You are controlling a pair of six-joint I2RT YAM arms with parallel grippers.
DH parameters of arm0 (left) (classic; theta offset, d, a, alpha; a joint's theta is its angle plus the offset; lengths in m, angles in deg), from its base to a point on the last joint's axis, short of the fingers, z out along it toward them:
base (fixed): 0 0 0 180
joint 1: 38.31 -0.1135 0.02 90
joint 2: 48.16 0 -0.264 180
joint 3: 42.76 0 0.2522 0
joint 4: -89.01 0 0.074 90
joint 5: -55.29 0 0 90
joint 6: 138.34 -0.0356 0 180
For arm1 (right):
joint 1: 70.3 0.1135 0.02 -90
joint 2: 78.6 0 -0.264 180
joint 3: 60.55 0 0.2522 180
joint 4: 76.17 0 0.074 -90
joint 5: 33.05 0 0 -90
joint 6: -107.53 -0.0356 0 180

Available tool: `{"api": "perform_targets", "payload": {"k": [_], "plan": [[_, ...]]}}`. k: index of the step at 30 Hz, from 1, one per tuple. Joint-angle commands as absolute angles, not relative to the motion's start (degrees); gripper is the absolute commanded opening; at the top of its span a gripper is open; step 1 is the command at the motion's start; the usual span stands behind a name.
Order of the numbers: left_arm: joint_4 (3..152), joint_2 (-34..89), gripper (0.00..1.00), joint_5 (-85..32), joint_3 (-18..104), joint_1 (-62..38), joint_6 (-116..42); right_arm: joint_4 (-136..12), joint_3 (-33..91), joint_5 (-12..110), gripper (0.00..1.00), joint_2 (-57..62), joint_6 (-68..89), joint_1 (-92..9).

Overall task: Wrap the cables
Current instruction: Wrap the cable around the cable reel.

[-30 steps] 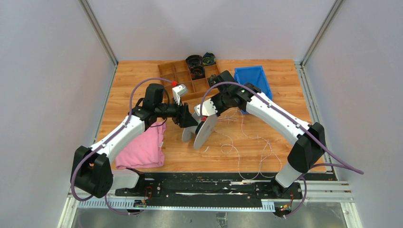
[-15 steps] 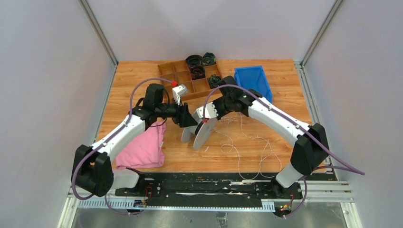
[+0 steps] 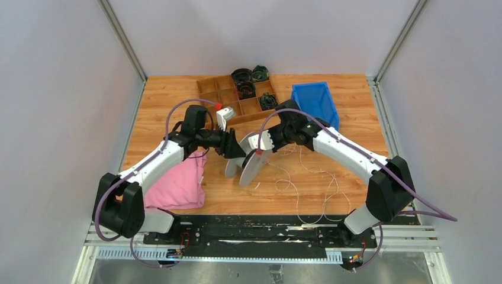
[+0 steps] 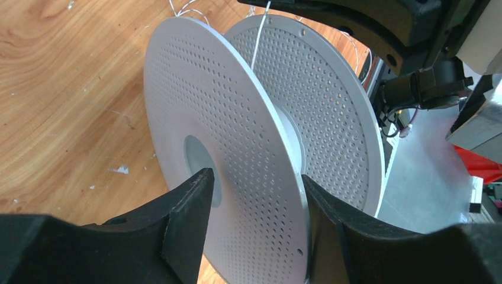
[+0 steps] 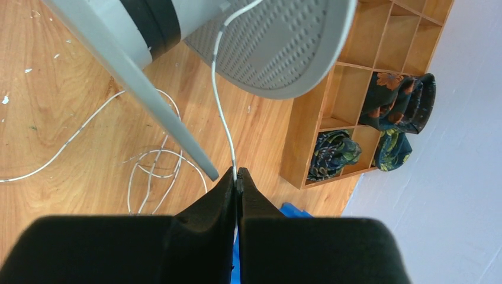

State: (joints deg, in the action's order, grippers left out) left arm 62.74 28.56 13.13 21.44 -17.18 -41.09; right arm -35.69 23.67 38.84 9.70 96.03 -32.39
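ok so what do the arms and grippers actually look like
Both arms have white links with black joints: the left arm and right arm. A purple hose runs along each. The left gripper and right gripper have black wedge-shaped fingers.

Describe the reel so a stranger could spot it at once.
Near the middle of the table, the reel stands on edge, the left gripper straddling one disc. It's the only pale grey pair of hole-dotted discs, with thin white wire running to it.

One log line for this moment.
left gripper astride flange of spool | right gripper shut on cable | slack loose on table
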Motion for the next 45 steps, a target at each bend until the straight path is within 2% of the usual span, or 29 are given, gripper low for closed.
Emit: {"api": "perform_targets", "payload": {"k": [1, 12, 26, 34, 45], "plan": [[62.4, 28.9, 0.57, 14.6, 23.3, -17.6, -41.5, -39.7, 21.1, 36.7, 0.01, 7.6, 96.4, -32.6], [62.4, 28.4, 0.54, 9.5, 24.7, -17.7, -40.8, -41.5, 20.9, 37.2, 0.01, 8.2, 95.1, -32.3], [63.5, 29.3, 0.61, 6.3, 28.1, -17.2, -34.8, -38.1, 24.6, 36.6, 0.01, 10.0, 93.1, -31.8], [65.8, 26.8, 0.56, 5.0, 25.3, -16.5, -33.4, -38.3, 23.5, 36.2, 0.01, 10.6, 91.0, -30.2], [62.3, 26.3, 0.56, 2.2, 26.0, -15.0, -36.6, -41.1, 23.2, 38.3, 0.01, 11.6, 87.1, -28.5]]}}
